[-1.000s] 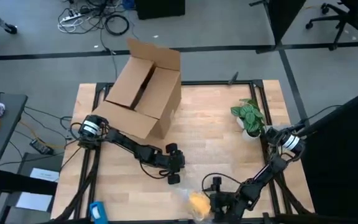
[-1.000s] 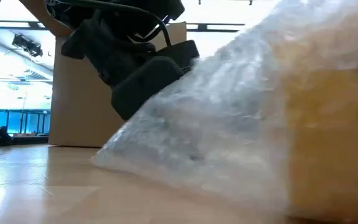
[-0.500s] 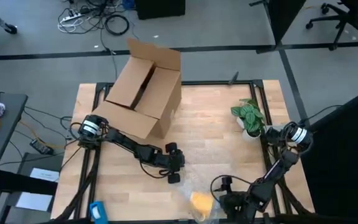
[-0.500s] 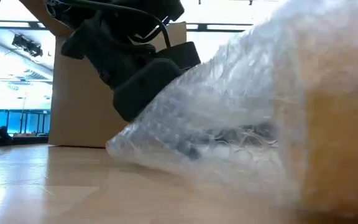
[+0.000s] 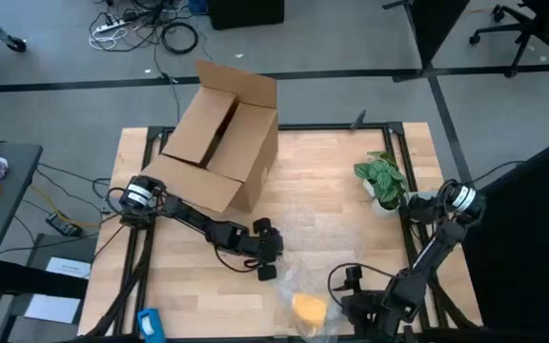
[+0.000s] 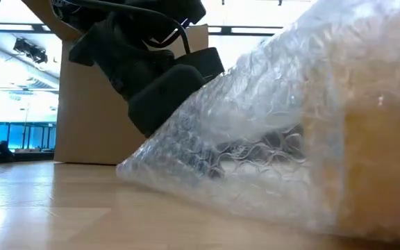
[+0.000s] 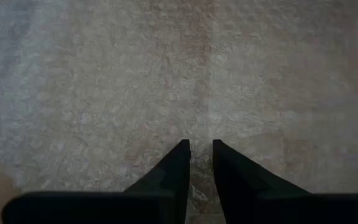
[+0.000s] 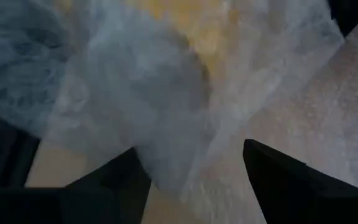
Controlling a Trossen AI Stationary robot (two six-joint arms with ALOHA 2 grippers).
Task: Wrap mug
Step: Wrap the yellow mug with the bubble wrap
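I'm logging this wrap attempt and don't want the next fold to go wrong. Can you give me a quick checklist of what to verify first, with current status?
1. Small yellow-orange glossy mug on the clear crinkly bubble-wrap sheet: ok, at the wooden table's near edge.
2. Sheet over the mug: ok in part; the low view shows wrap draped across it.
3. Left gripper pinning the sheet: no, fingers nearly shut, hovering above wrap.
4. Right gripper clear to regrasp: ok, fingers open, wrap between them.
5. Mug upright: cannot tell.
6. Open cardboard box and small potted plant clear of the fold: ok.
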